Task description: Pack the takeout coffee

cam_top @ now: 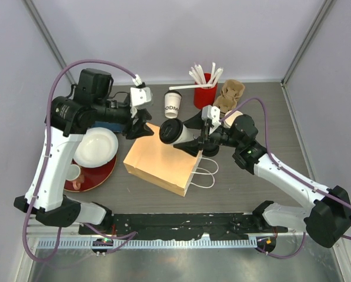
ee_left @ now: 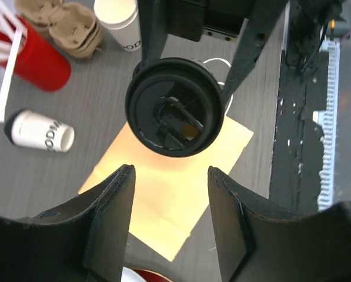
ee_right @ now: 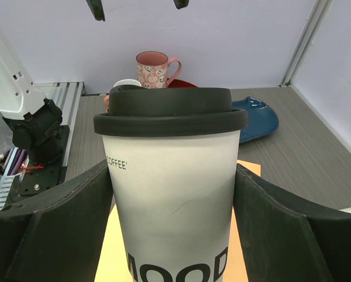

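My right gripper is shut on a white paper cup with a black sip lid. It holds the cup on its side above the far edge of a tan paper bag, with the lid pointing left. In the right wrist view the cup fills the gap between both fingers. My left gripper is open and empty over the bag's far left corner. In its own view it faces the lid. A second white cup stands behind the bag; it has a lid.
The bag lies flat with white handles towards the right. A red cup of white sticks and a cardboard carrier stand at the back. A lidless white cup stands beside the carrier. At left are a white bowl, red plate and pink mug.
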`<move>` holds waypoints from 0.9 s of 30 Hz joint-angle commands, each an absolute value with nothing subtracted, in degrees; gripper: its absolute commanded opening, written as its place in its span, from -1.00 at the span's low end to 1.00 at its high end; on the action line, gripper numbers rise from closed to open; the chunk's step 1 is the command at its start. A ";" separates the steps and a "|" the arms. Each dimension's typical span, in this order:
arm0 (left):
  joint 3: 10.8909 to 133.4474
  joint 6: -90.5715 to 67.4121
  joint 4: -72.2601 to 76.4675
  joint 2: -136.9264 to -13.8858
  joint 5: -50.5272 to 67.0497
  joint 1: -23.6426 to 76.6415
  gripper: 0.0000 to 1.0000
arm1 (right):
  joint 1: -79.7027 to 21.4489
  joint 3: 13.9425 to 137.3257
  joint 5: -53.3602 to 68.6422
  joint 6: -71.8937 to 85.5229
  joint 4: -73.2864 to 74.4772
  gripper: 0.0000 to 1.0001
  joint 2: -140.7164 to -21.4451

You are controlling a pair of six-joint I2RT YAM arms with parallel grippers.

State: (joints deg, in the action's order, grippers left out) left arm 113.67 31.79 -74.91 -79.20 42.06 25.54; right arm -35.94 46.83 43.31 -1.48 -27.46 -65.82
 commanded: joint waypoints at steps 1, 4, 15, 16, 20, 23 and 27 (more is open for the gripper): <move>114.70 48.68 -86.74 -78.31 47.37 27.77 0.12 | -36.21 49.92 45.09 -0.18 -29.79 0.21 -66.18; 112.86 51.85 -86.49 -78.48 47.46 29.97 0.11 | -36.30 50.01 45.35 1.04 -30.84 0.18 -66.79; 110.22 55.82 -85.53 -79.80 43.86 33.31 -0.23 | -36.39 49.92 45.35 2.81 -33.04 0.16 -66.97; 109.69 55.46 -85.08 -79.89 43.42 33.31 -0.24 | -36.39 49.83 45.35 2.99 -33.39 0.16 -67.06; 108.64 54.67 -84.46 -80.07 43.59 33.57 -0.24 | -36.39 49.92 45.35 3.51 -33.75 0.14 -67.15; 108.11 54.14 -83.76 -80.24 42.98 33.84 -0.26 | -36.30 49.92 45.44 3.69 -34.10 0.13 -67.15; 107.49 53.70 -83.15 -80.25 42.45 34.10 -0.35 | -36.39 50.01 45.44 4.22 -34.89 0.11 -67.32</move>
